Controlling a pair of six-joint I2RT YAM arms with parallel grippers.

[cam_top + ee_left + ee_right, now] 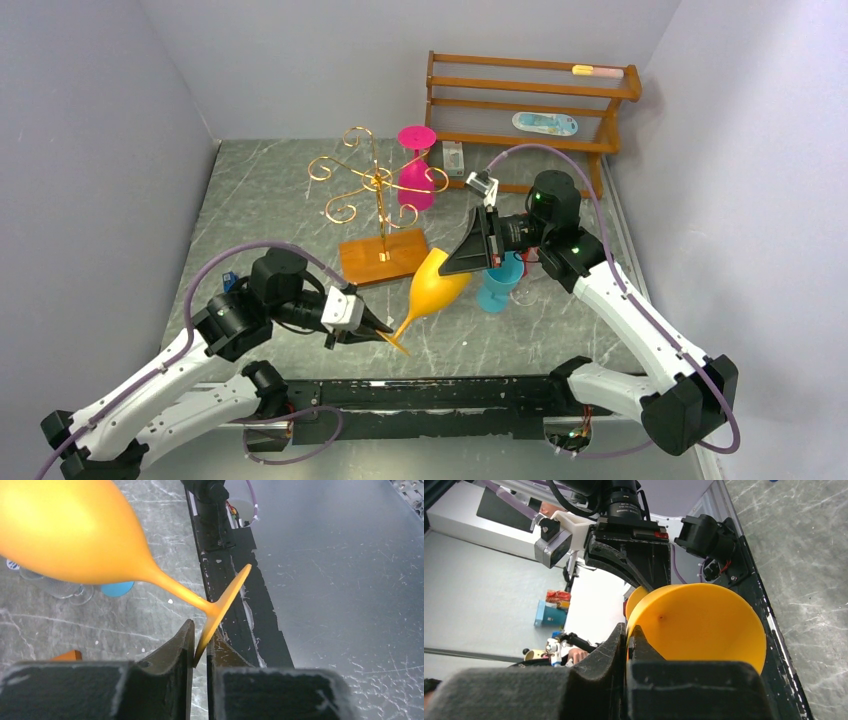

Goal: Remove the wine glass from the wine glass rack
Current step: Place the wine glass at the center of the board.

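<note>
- Orange wine glass [435,285] already off the wine glass rack [375,185], tilted in the air just beside the wooden base [382,257], bowl up to the right, foot low to the left
- Left hand [200,652] pinched narrow on the edge of the foot disc
- Right hand [626,640] clamped on the bowl, rim wall between the fingers
- Judged step: handover from the left hand to the right
- Release one hand only after confirming the other grip; treat the edge pinch on the foot as the weaker one
- Best to lower foot-first onto bare bench [280,210] in front of the base, level the foot flat, then let go of the rim
- Mind the blue glass [497,288] right under the right hand and the pink glass [416,170] hanging from a rack arm behind; no swinging the bowl back into the gold wire
- Bench: dark grey marble-look top with pale veins, likely hard and slick, so gentle touchdown; black strip along the near edge
- Room: plain pale walls on three sides, brown slatted shelf [530,100] in the far right corner with small items on it
</note>
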